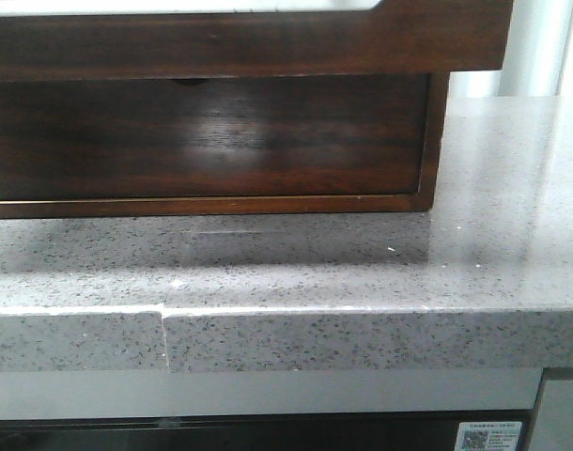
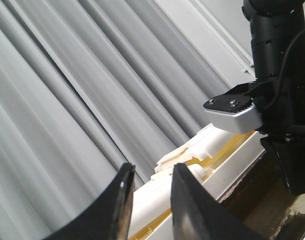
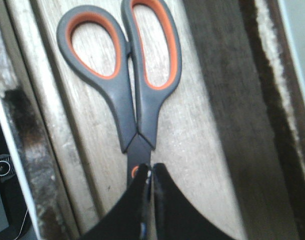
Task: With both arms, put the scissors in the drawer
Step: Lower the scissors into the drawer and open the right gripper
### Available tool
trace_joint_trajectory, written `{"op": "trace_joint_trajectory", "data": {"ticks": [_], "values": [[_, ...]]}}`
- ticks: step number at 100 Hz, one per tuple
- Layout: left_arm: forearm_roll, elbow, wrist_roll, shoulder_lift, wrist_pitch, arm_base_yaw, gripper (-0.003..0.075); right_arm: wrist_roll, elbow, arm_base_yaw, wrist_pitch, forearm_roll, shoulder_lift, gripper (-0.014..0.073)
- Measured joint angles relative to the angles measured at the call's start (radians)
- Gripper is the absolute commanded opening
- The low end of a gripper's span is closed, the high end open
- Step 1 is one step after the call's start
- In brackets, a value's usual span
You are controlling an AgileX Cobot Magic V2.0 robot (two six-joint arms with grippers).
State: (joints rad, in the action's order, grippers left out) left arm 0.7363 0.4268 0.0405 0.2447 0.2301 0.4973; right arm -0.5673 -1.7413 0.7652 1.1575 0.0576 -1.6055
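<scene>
My right claw (image 3: 150, 175) pinches the scissors (image 3: 123, 75) by the blades over the drawer (image 3: 192, 150) floor; next, release. My left claw (image 2: 150, 192) hangs empty, slightly parted.

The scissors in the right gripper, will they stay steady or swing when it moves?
The scissors look stiff, probably light. The right gripper pinches only near the pivot, so the handles could swing. Smooth blades may slip.

One label only: a white sticker (image 1: 490, 437) low on the dark panel under the counter (image 1: 362, 282), carrying a dark QR code and small print too fine to read. No other text, brand or number is legible.
</scene>
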Motion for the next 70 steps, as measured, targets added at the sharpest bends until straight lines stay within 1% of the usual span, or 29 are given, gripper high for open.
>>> {"op": "trace_joint_trajectory", "data": {"ticks": [20,25,40,42,70], "values": [[0.0,0.0,0.0,0.0,0.0,0.0,0.0156,0.0,0.0,0.0,-0.056,0.002,0.054,-0.0057],[0.0,0.0,0.005,0.0,0.0,0.0,0.0126,0.004,0.0,0.0,-0.066,0.002,0.069,-0.0057],[0.0,0.0,0.068,0.0,0.0,0.0,-0.0013,0.022,0.0,0.0,-0.086,0.004,0.112,-0.0057],[0.0,0.0,0.071,0.0,0.0,0.0,-0.0022,0.022,0.0,0.0,-0.088,0.004,0.115,-0.0057],[-0.002,0.0,0.098,-0.008,0.0,0.0,-0.0022,0.049,0.0,0.0,-0.107,0.004,0.174,-0.0057]]}}
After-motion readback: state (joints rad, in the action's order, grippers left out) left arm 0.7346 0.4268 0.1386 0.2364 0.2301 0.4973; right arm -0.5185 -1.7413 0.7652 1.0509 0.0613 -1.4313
